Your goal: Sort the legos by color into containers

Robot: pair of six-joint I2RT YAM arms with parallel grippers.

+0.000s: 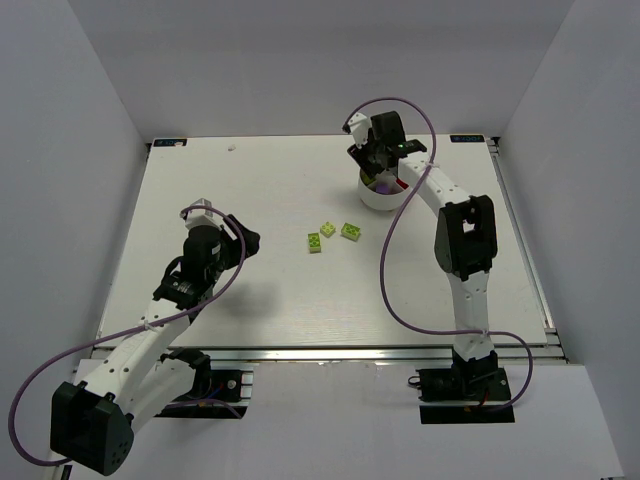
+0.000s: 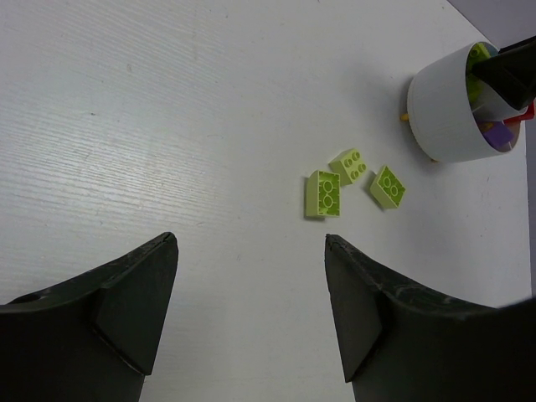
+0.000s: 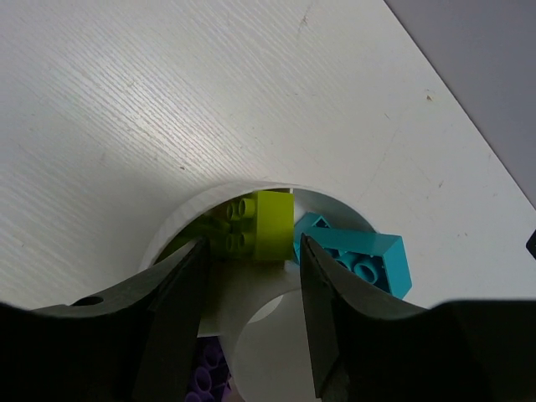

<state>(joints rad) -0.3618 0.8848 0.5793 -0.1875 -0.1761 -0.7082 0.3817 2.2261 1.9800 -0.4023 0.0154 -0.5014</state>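
**Jaws of the right gripper (image 3: 254, 251) stand parted over the white dish (image 3: 188, 219), with 1 lime brick (image 3: 268, 222) between their tips**

Seen from the right wrist, the 2 dark fingers are spread a little wider than the lime brick, which lies in a wedge compartment at the far side of the dish. A thin gap seems to show on each side of it, so it looks free of the grip, though light contact cannot be ruled out. Cyan bricks (image 3: 360, 260) fill the wedge just to the right. A purple brick (image 3: 205, 368) shows in a compartment at the bottom edge of that view.

From above, the dish sits at the far right-centre of the table (image 1: 250, 290). 3 more lime bricks (image 1: 327, 232) lie loose on the table, near and left of the dish and between the 2 arms.

The left gripper (image 2: 251, 247) hangs above the table on the left, jaws wide apart and holding nothing. In its wrist view the 3 loose bricks lie ahead of the jaws and to the right, none of them between the fingers. The closest one (image 2: 323, 194) has its long axis pointing roughly away from the gripper.

Judging by the top view, the loose bricks sit about midway between the grippers. The right-hand one (image 1: 351, 231) is closer to the right gripper. The next pick probably means travelling near and left from the dish, or right from the left gripper.
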